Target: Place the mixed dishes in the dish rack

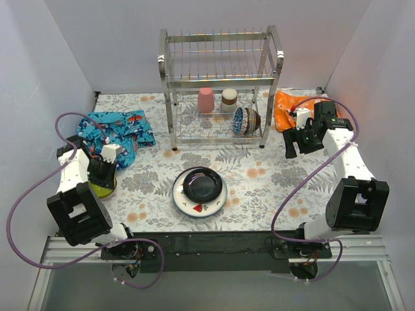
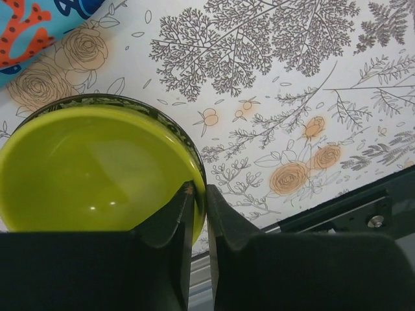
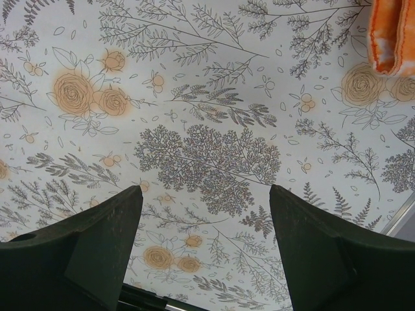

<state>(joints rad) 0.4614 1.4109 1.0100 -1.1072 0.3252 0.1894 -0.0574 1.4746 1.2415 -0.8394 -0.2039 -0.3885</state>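
- Near centre, the black plate (image 1: 203,184) is being carried on top of the white blue-rimmed plate (image 1: 194,208), both lying flat on the flowered table cover (image 1: 272,184).
- Near left, the lime bowl (image 2: 91,175) is being pinched at its right rim by the left gripper (image 2: 200,194). One finger is being pressed inside the wall and the other outside, and the bowl is sitting upright on the cover.
- Just beyond that bowl, the blue cloth (image 1: 117,133) is being left crumpled at the left side.
- On the right, the right gripper (image 3: 206,191) is being held above bare cover, its fingers spread wide apart and nothing between them.
- Just beyond it, the orange cloth (image 1: 288,107) is being shown bunched at the far right.
- Far centre, the dish rack (image 1: 220,79) is being shown standing upright. Its lower shelf is being occupied by the pink cup (image 1: 205,100), a second cup (image 1: 229,100) beside it and the patterned bowl (image 1: 241,120), tipped on edge at the right end.
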